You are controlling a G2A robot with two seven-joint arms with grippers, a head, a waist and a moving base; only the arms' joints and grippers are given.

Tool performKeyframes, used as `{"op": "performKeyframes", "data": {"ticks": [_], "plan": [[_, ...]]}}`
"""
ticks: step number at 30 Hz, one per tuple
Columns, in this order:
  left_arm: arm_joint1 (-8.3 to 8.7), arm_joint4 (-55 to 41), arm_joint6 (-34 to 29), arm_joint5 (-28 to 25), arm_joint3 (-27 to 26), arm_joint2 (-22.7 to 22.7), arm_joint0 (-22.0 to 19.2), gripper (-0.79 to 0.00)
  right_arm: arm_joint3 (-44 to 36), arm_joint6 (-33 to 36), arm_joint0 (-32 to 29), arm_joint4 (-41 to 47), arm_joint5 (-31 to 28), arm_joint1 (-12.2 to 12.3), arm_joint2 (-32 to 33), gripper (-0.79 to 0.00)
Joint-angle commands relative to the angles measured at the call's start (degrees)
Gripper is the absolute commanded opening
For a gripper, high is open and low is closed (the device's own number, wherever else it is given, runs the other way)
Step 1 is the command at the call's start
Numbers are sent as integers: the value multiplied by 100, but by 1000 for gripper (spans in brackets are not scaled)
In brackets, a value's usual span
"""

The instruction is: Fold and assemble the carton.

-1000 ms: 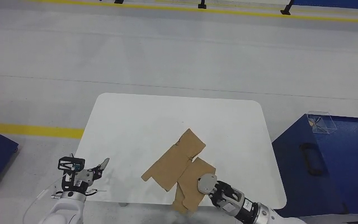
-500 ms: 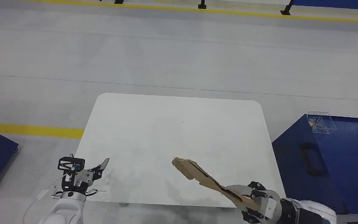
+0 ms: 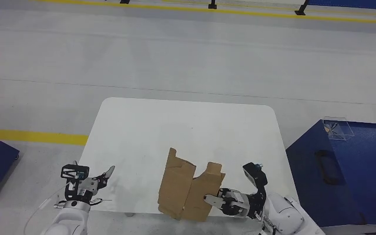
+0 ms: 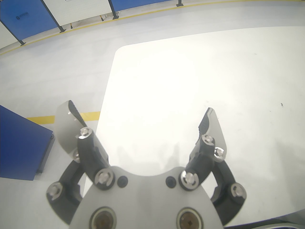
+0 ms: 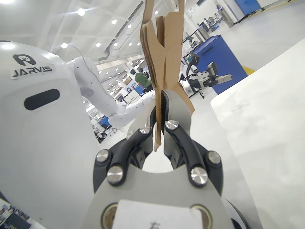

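Observation:
The flat brown carton (image 3: pixel 187 189) is held up off the white table (image 3: pixel 176 129) near its front edge, its broad face turned toward the top camera. My right gripper (image 3: pixel 212 202) is shut on the carton's lower right edge. In the right wrist view the carton (image 5: pixel 163 55) stands edge-on, pinched between my right gripper (image 5: pixel 160 101). My left gripper (image 3: pixel 106 174) is open at the table's front left corner, well apart from the carton. In the left wrist view its fingers (image 4: pixel 210 125) are spread with nothing between them.
A blue cabinet (image 3: pixel 335 170) with a small clear box (image 3: pixel 337 127) on it stands right of the table. Another blue block (image 4: pixel 21 144) sits on the floor off the table's left side. The table's far half is bare.
My right arm has swung the held carton edge-on, then turned it so its broad face is toward the top camera. My left arm has stayed put.

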Motion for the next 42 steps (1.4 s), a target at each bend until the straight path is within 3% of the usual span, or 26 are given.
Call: {"op": "performKeyframes", "data": {"ticks": [1,7,10,12,15,19,25,29,35,36,38,39,41,42], "plan": [[0,0,0,0,0,0,0,0,-10,-213,-52,-223,-8,-2,12,-785],[-4,-104,-72,-57,5,-7,-38,0,-15,-271,-84,-110,90,-11,-60,-785],[-1,-927,-235,-801,-184,-72,-72,0,223,21,128,-163,639,-21,-272,-785],[0,-2090,-476,-1408,-367,-253,-37,0,439,157,223,-24,965,-41,-461,-785],[44,-4192,-1468,-2465,-433,-560,-4,0,730,415,376,694,1127,-68,-679,-785],[178,-6644,-3668,-3284,-440,-654,-125,0,980,989,595,1407,1120,-79,-836,-785],[301,-8382,-5683,-2975,-412,-261,-481,0,1239,1652,821,2082,1075,-99,-1000,-785],[329,-8816,-6353,-2647,-309,163,-750,0,1355,1924,934,2263,1070,-130,-1137,-785],[345,-8931,-6741,-2426,-123,634,-1117,0,1440,2060,1016,2380,1003,-177,-1284,-785],[348,-8927,-6782,-2431,-123,691,-1154,-34,1440,2068,1021,2383,1010,-183,-1301,-785],[352,-8923,-6753,-2445,-114,756,-1188,-237,1457,2078,1028,2361,1020,-193,-1331,-785],[355,-8956,-6764,-2448,-119,795,-1197,-409,1468,2076,1031,2348,1018,-198,-1346,-785],[364,-8977,-6760,-2442,-116,825,-1215,-508,1474,2068,1034,2320,1010,-208,-1375,-785],[368,-8999,-6768,-2445,-121,847,-1220,-690,1477,2062,1035,2301,1004,-213,-1387,-785]]}}
